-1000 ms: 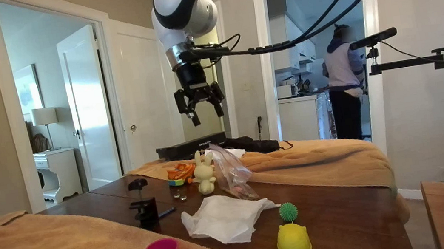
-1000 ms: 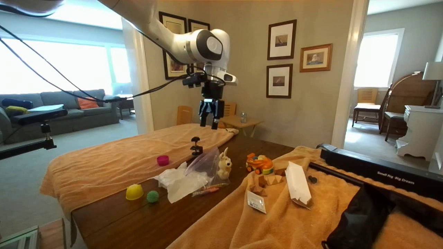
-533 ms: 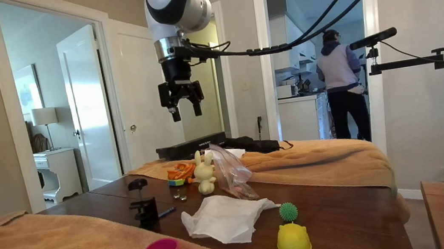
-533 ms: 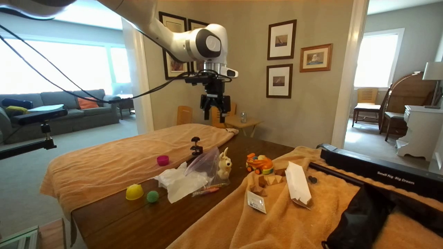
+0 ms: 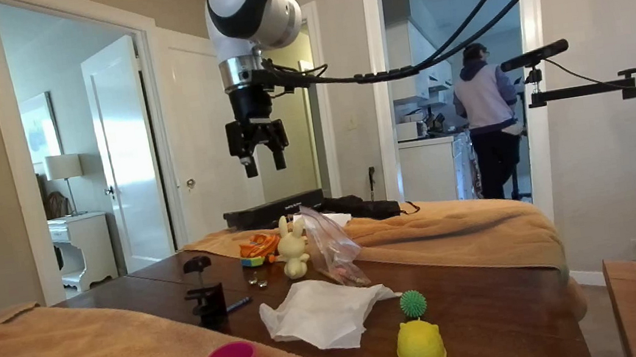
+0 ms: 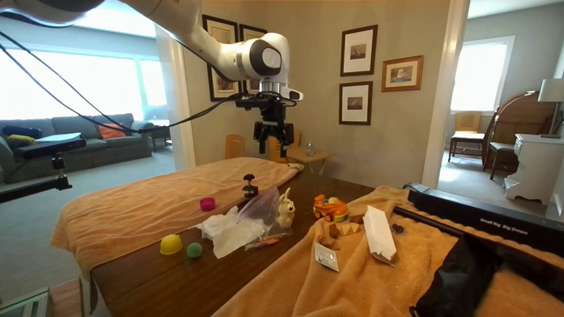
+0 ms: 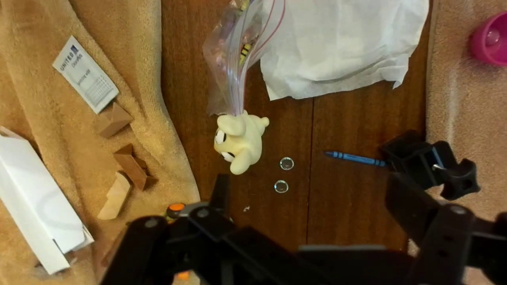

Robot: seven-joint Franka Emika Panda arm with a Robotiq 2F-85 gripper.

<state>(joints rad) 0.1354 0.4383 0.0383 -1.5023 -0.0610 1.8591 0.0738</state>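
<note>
1. Hangs in mid-air, well above a dark wooden table (image 6: 211, 281), as a black gripper (image 5: 265, 166) pointing nearly straight down.
2. Has just swung sideways, risen slightly and straightened from a slant; has barely shifted in the last half-second.
3. Holds nothing: spread wide, with fingers (image 7: 220, 194) well apart in the wrist view and nothing gripped between.
4. Leaves everything on the table where it lay a second ago; reads, as a judgement, as a change of pose only, with nothing picked up or set down.
5. Shows nearby a cream rabbit figure (image 7: 245, 144), upright on the wood in both exterior views, just beside a clear zip bag (image 7: 233, 59); cannot tell whether touching.
6. Includes beside the rabbit two small round discs (image 7: 286, 163), then a blue crayon (image 7: 354, 158) ending at a black clamp (image 7: 424, 162), plus an orange toy vehicle (image 6: 330, 210).
7. Bordered left in the wrist view by a rumpled orange towel (image 7: 138, 47), its edge near the rabbit; bordered right by another towel (image 7: 451, 91), with the clamp at its edge.
8. Offers free air around the fingers and a strip of wood between discs and crayon; looks tighter beside bag and clamp.
</note>
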